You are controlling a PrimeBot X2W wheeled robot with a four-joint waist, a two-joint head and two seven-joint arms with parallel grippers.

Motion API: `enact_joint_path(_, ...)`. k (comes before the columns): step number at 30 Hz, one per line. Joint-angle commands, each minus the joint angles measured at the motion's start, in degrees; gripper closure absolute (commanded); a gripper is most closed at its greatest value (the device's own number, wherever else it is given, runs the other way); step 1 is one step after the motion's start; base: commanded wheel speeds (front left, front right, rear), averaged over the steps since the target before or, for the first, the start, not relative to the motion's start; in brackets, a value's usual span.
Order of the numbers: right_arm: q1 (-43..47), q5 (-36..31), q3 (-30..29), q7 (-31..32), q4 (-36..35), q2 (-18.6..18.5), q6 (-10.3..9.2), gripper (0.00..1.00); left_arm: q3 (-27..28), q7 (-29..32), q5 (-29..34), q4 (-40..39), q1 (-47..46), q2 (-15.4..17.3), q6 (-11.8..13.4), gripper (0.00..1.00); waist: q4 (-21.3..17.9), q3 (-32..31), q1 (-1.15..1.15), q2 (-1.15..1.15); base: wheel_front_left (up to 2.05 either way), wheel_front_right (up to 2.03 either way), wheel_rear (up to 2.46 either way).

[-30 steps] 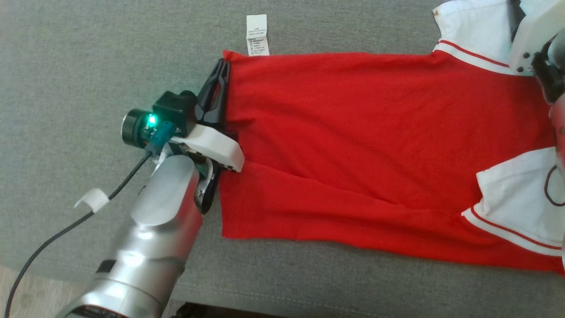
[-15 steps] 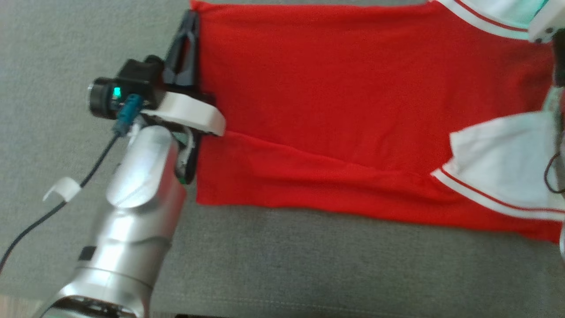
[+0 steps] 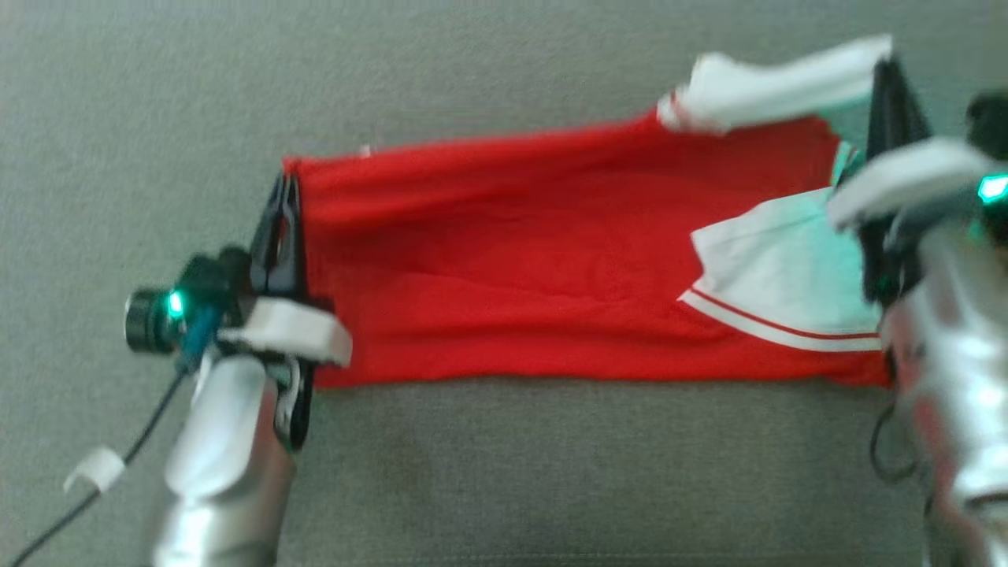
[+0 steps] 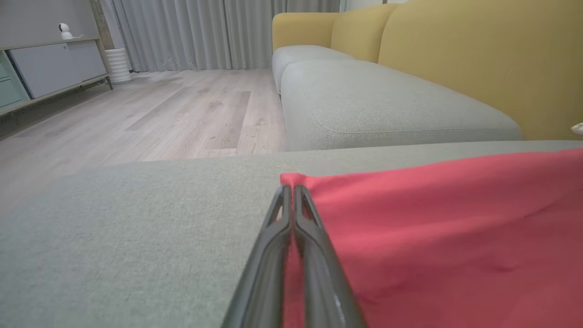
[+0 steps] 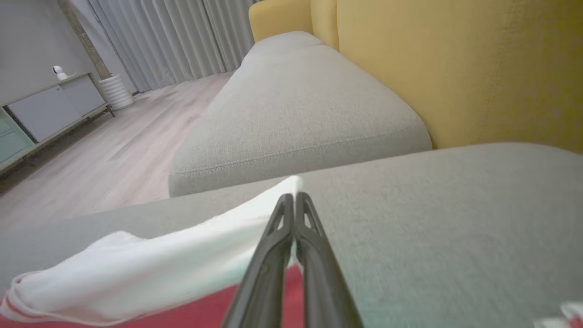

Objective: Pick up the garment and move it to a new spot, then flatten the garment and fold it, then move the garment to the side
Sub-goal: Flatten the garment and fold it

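The garment (image 3: 520,260), a red shirt with white, red-striped sleeves, is stretched left to right over the grey cushion (image 3: 504,71). My left gripper (image 3: 285,185) is shut on its left hem corner; in the left wrist view the gripper (image 4: 291,187) pinches red garment cloth (image 4: 446,218). My right gripper (image 3: 888,67) is shut on the white upper sleeve (image 3: 776,79) at the right end. In the right wrist view that gripper (image 5: 294,197) holds the white sleeve (image 5: 150,269), which trails to the left. The other sleeve (image 3: 780,276) lies folded over the red body.
The grey cushion runs on all sides of the shirt, with bare room in front and behind. Yellow sofa backrests (image 4: 483,59) rise behind it. Another grey seat (image 4: 382,105) and a wooden floor (image 4: 136,114) lie beyond. A black cable (image 3: 94,488) hangs from my left arm.
My right gripper has shut on the white sleeve and come into the head view at the right. The head camera has shifted. The shirt now looks narrower and pulled taut between both grippers.
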Motion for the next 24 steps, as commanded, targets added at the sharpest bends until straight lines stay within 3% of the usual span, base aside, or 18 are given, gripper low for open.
enact_joint_path(1,1.6,2.1,1.8,-0.7,-3.6,0.3,-0.04,1.00,2.4,-0.3,0.8,-2.4,0.1,1.5,-0.1,1.00,-1.4,-1.9,0.01,0.00,0.00,0.00,0.00)
enact_joint_path(6,14.0,11.0,5.1,-0.7,-12.5,-0.2,-0.04,1.00,4.5,-0.3,2.0,-4.2,6.0,0.8,-0.2,1.00,-2.6,-4.3,0.01,0.00,0.00,0.00,0.00)
enact_joint_path(11,23.2,16.4,6.8,0.1,-16.4,-0.2,-0.04,1.00,5.8,-0.3,2.4,-3.6,11.6,-0.2,-0.8,1.00,-3.4,-7.0,0.01,0.00,0.00,0.00,0.00)
enact_joint_path(12,24.5,16.9,6.8,0.3,-16.5,-0.2,-0.04,1.00,6.1,-0.3,2.3,-3.4,12.6,-0.4,-0.7,0.94,-3.4,-7.5,0.01,0.00,0.00,0.00,0.00)
enact_joint_path(13,25.6,17.4,6.8,0.7,-16.5,-0.1,-0.04,1.00,6.4,-0.3,2.2,-3.1,13.6,-0.6,-0.5,0.67,-3.4,-8.0,0.01,0.00,0.00,0.00,0.00)
enact_joint_path(14,26.4,17.8,6.5,0.8,-16.4,0.1,-0.04,0.56,6.8,-0.3,1.9,-2.8,14.4,-0.8,-0.3,0.30,-3.4,-8.4,0.01,0.00,0.00,0.00,0.00)
enact_joint_path(15,27.1,18.2,6.1,0.7,-16.5,0.3,-0.04,0.00,7.2,-0.3,1.7,-2.9,15.2,-1.0,0.0,0.00,-3.4,-8.7,0.01,0.00,0.00,0.00,0.00)
enact_joint_path(20,28.6,16.5,4.9,-0.3,-18.0,0.9,-0.04,0.00,8.5,-0.3,1.5,-5.5,18.1,-1.4,1.7,0.00,-2.8,-10.1,0.01,0.00,0.00,0.00,0.00)
enact_joint_path(24,29.7,10.0,3.6,-0.7,-20.7,1.7,-0.04,0.00,8.8,-0.3,3.2,-9.6,21.3,-1.6,3.4,0.00,-2.1,-11.5,0.01,0.00,0.00,0.00,0.00)
